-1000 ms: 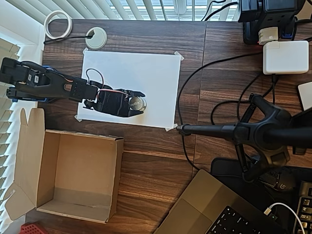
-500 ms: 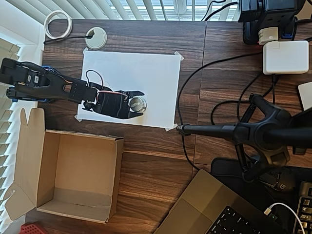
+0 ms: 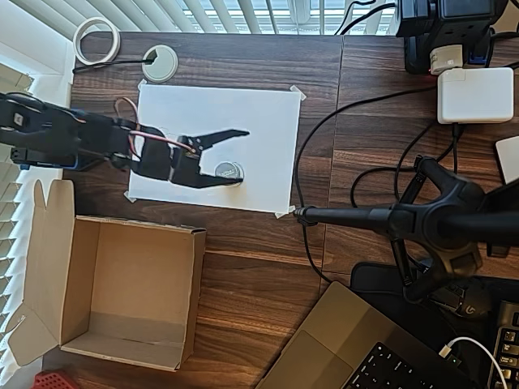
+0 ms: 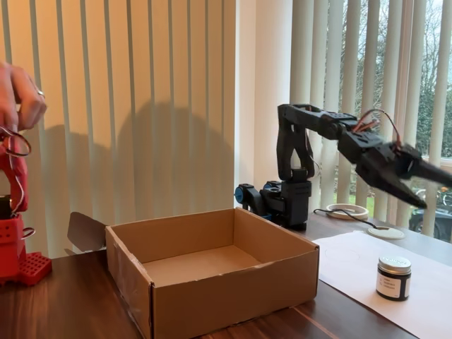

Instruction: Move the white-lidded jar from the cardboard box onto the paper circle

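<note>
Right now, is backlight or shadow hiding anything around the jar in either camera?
Overhead view: blinds blown out along the top, white-lidded jar sharp on the paper, partly in the open end effector's shadow. Fixed view: bright window behind the arm, end effector nearly a silhouette; jar and cardboard box clear.

The desk (image 3: pixel 243 275) is dark brown wood with lines of grain, smooth and a bit shiny. A sheet of white paper (image 3: pixel 259 121) lies on it, flat and matt, with clear tape at its corners. The white-lidded jar (image 4: pixel 394 277) looks like dark glossy glass, and its lid is pale, shiny metal. The cardboard box (image 4: pixel 212 272) is brown, matt and a little rough, with wavy ridges along its cut edges. The arm (image 4: pixel 321 127) and its gripper (image 4: pixel 427 187) are black matt plastic. The blinds (image 4: pixel 141 106) behind are smooth cream strips
</note>
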Controlling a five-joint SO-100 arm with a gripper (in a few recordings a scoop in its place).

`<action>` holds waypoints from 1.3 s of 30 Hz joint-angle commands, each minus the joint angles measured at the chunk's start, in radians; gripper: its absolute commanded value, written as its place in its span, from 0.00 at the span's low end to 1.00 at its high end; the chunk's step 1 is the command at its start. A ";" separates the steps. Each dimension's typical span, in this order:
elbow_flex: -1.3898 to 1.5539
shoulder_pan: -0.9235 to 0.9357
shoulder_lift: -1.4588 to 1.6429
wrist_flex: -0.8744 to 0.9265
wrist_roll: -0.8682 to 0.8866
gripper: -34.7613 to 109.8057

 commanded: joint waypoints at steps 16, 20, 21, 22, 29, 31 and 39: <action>0.684 -0.141 1.187 0.673 0.996 0.43; 0.762 -0.149 1.278 0.796 1.063 0.34; 0.782 -0.149 1.305 0.827 1.069 0.32; 0.799 -0.149 1.335 0.861 1.074 0.32; 0.899 -0.149 1.447 0.946 1.094 0.29; 0.917 -0.144 1.466 0.943 1.091 0.27; 0.922 -0.144 1.493 0.957 1.092 0.24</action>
